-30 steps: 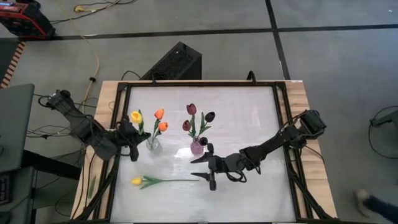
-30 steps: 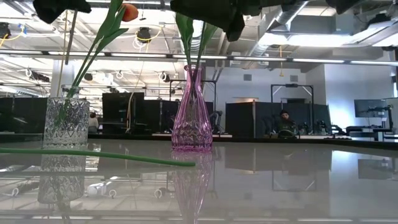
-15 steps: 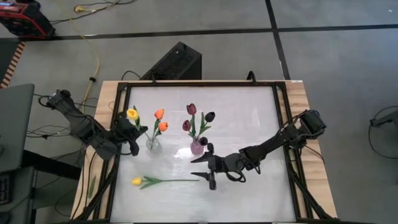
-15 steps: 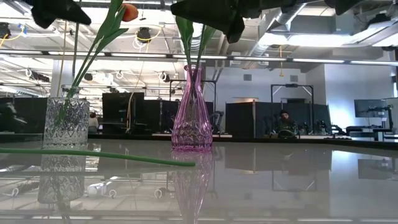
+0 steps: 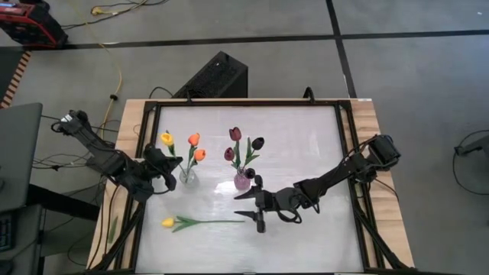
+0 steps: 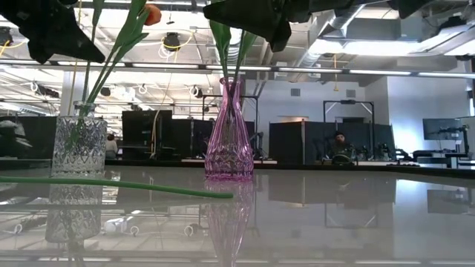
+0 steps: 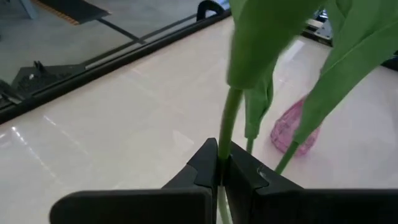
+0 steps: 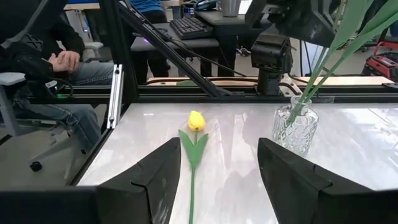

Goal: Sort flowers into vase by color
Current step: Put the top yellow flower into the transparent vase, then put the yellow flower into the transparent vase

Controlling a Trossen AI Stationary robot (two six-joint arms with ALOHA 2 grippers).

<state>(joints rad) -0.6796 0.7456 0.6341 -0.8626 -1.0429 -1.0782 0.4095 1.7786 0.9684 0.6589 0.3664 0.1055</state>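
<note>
Yellow tulip (image 5: pixel 166 138) and left end effector (image 5: pixel 163 162) shifted table-edgeward.

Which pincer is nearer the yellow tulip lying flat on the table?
Right. The right pincer hovers open at the lying yellow tulip's stem tip; the left pincer is beside the clear vase, gripping a stem.

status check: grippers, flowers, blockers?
Left gripper shut on yellow tulip stem at clear vase. Right gripper open, over second yellow tulip lying on table. Maroon tulips in pink vase. No blockers seen.
</note>
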